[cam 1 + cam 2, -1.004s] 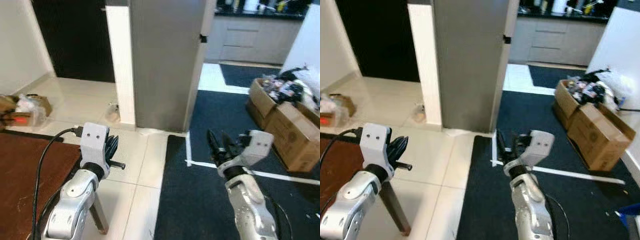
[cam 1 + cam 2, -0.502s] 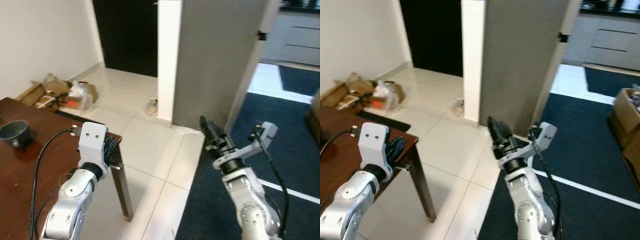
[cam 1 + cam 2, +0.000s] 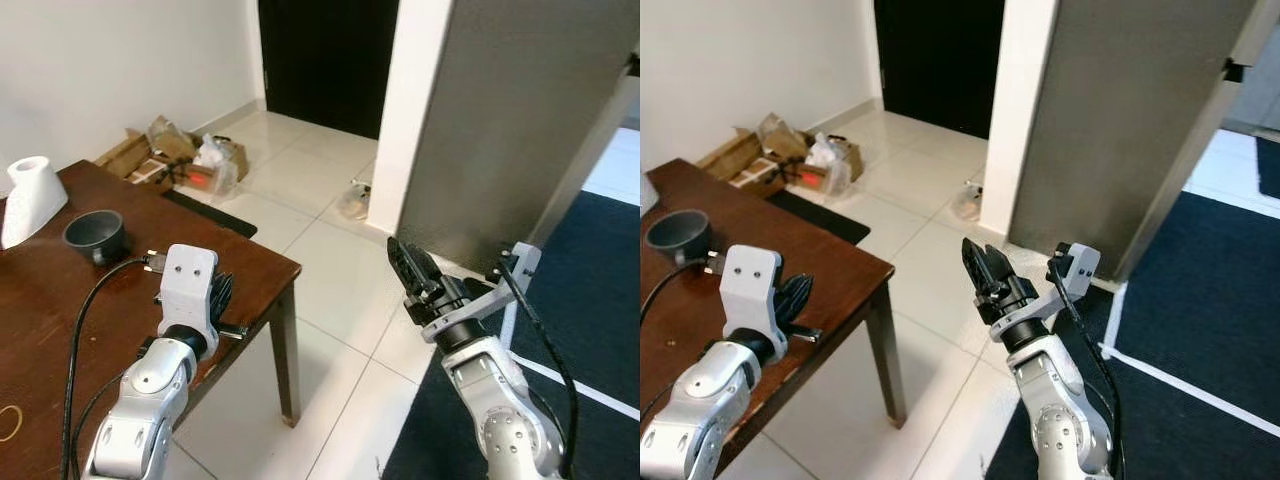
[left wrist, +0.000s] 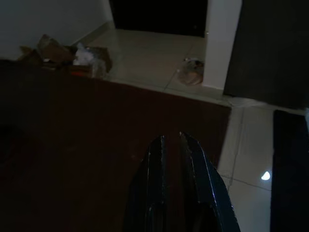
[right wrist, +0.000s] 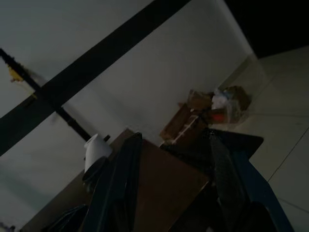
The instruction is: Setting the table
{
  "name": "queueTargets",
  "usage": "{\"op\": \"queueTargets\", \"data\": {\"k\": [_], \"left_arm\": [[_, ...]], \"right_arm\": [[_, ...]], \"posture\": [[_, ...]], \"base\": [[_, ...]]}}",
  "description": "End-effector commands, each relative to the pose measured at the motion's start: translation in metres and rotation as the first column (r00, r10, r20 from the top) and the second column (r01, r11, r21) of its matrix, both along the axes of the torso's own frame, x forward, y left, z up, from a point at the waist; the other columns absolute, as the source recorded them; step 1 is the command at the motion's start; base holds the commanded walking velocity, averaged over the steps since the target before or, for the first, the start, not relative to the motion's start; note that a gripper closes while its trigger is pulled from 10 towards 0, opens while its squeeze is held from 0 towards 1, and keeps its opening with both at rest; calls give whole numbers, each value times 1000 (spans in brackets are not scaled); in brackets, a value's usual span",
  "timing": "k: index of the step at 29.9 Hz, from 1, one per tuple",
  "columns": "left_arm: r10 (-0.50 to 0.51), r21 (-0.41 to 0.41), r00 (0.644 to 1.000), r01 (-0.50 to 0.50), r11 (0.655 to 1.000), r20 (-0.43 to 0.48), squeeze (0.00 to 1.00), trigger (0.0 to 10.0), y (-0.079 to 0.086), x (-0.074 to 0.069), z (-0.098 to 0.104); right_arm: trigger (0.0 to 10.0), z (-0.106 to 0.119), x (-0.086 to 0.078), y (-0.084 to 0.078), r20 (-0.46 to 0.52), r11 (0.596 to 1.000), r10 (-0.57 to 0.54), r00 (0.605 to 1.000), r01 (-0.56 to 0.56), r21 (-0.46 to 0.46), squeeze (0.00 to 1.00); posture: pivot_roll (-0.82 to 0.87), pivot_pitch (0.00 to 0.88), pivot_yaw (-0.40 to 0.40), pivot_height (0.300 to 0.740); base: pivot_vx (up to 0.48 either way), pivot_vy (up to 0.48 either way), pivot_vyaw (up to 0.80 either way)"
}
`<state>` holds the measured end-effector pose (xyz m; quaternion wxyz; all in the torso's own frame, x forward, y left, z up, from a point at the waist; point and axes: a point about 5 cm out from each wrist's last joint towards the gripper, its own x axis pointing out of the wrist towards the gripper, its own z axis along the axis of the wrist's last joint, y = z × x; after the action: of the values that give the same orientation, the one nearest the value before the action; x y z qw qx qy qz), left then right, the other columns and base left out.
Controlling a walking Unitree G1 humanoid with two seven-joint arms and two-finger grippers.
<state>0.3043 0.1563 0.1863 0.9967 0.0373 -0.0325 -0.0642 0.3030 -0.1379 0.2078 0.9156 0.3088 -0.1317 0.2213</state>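
A dark brown wooden table stands at the left, its corner near the middle of the head views. On it sit a grey cup and, beside it, a white jug-like vessel. My left gripper hovers over the table's near edge, fingers shut with nothing between them. My right gripper is raised over the tiled floor to the right of the table, open and empty. In the right wrist view its fingers frame the table's corner, with the cup and the white vessel left of them.
Cardboard boxes and bags lie on the floor by the white wall. Behind are a dark doorway, a white pillar and a tall grey panel. A dark rug covers the floor at the right. A small yellow band lies on the table.
The camera has swung left, bringing the table, cup and white vessel into view while the kitchen and boxes at the right slid out. Both arms keep roughly the same raised pose.
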Motion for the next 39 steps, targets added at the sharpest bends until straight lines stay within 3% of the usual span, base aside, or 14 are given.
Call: {"op": "queueTargets", "data": {"k": [1, 29, 33, 36, 39], "left_arm": [[3, 3, 1000, -3, 1000, -24, 0, 10000, 0, -1, -5], [7, 37, 999, -5, 999, -47, 0, 10000, -1, 3, -10], [19, 50, 998, -16, 999, -62, 0, 10000, 0, 4, -12], [23, 74, 999, -20, 997, -49, 0, 10000, -1, 6, -12], [24, 80, 999, -20, 997, -45, 0, 10000, -2, 8, -12]], "right_arm": [[10000, 0, -3, -2, 1, 1000, 2, 1000, -2, 2, 0], [10000, -3, 0, -13, -15, 997, -70, 997, 70, -21, 0], [10000, -4, 2, -17, -27, 994, -110, 994, 110, -24, 0], [10000, -9, 10, -35, -70, 960, -278, 958, 274, -60, 0], [10000, -9, 11, -42, -76, 941, -336, 939, 331, -67, 0]], "posture": [[66, 55, 57, 740], [59, 43, 66, 740], [59, 43, 67, 740], [60, 44, 66, 740], [57, 45, 67, 740]], "base": [[0, 0, 800], [0, 0, 800], [0, 0, 800], [255, 0, 256], [465, 0, 0]]}}
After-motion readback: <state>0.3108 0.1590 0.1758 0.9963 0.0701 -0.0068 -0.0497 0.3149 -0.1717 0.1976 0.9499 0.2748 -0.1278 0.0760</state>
